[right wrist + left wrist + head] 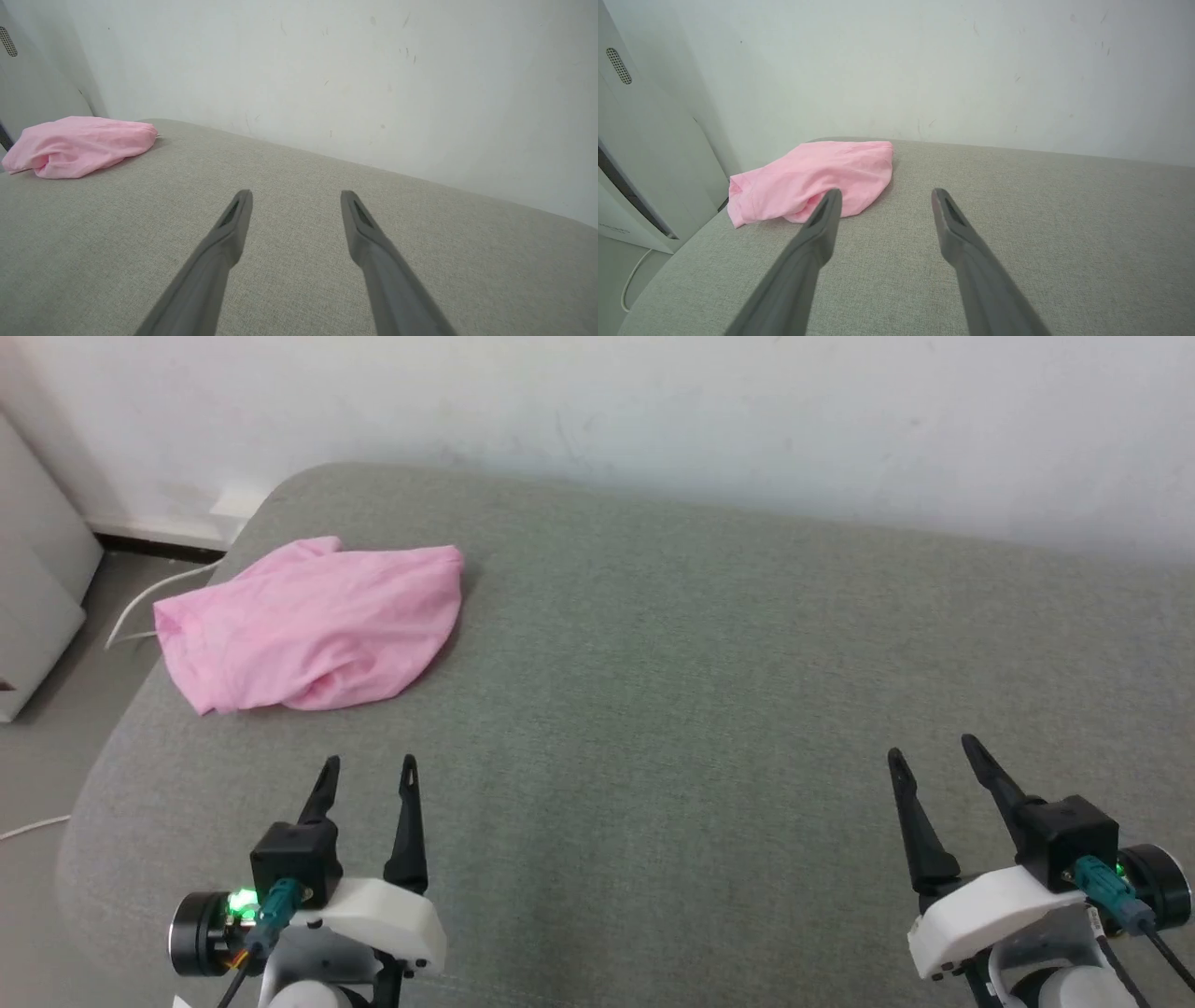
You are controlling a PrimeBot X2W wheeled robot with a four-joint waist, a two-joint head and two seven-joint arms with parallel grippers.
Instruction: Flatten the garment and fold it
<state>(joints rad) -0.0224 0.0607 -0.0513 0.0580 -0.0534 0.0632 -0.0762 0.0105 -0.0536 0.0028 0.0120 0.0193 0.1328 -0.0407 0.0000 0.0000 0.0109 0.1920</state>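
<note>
Right at the start line here, nothing done yet by the look of it. The garment (313, 625) lay in a rumpled pink heap at the far left corner of the grey upholstered surface (700, 663), close to its left edge & not far from the wall (653, 411). It wasn't flat. The cloth was bunched and doubled over itself, and the left wrist view (817, 182) showed one hemmed edge curling under at the near-left side. Waistband & label couldn't be picked out.

The left claw (369, 763) hovered low over the surface just short of the heap, fingers spread w/ nothing between them. In its own wrist view (886, 193) one fingertip overlapped the cloth's near edge. The head view showed a clear gap, though, so no contact. The right claw (934, 747) sat well apart at the right side, likewise spread & empty (295, 193). The garment showed far off to the left in that view (79, 144).

Progress call: approx. zero, w/ neither flattening nor folding begun. Left to do, as judged: get hold of the cloth, prob. drag it toward the middle where both arms could reach, smooth it out, then fold. The left arm looked best placed for the first grab. The right had a long way to go.
</note>
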